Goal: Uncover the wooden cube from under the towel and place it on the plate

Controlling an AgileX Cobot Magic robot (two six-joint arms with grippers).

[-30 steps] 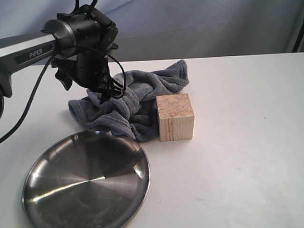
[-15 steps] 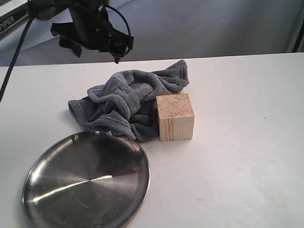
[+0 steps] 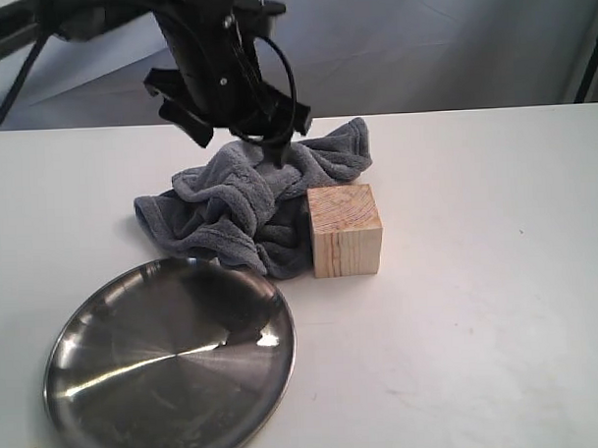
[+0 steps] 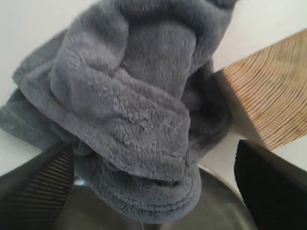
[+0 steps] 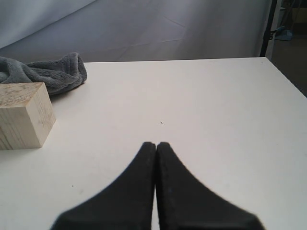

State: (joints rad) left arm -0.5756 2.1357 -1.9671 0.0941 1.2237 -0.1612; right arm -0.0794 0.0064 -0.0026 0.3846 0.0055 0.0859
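Wooden cube (image 3: pixel 345 230) fully exposed, sat on worktop (image 3: pixel 478 296), touched by bunched towel (image 3: pixel 244 201) on one side. Uncover step judged done. Plate (image 3: pixel 167 381) near, nothing on it. Cube not yet gripped: pick and place left. Left fingers (image 4: pixel 36 191) spread wide above towel, nothing held. Right fingers (image 5: pixel 144 191) pressed together, empty, apart from cube.

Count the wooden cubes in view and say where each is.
1. The wooden cube stands uncovered against the crumpled towel, just off the plate. The towel's folds might hide more.
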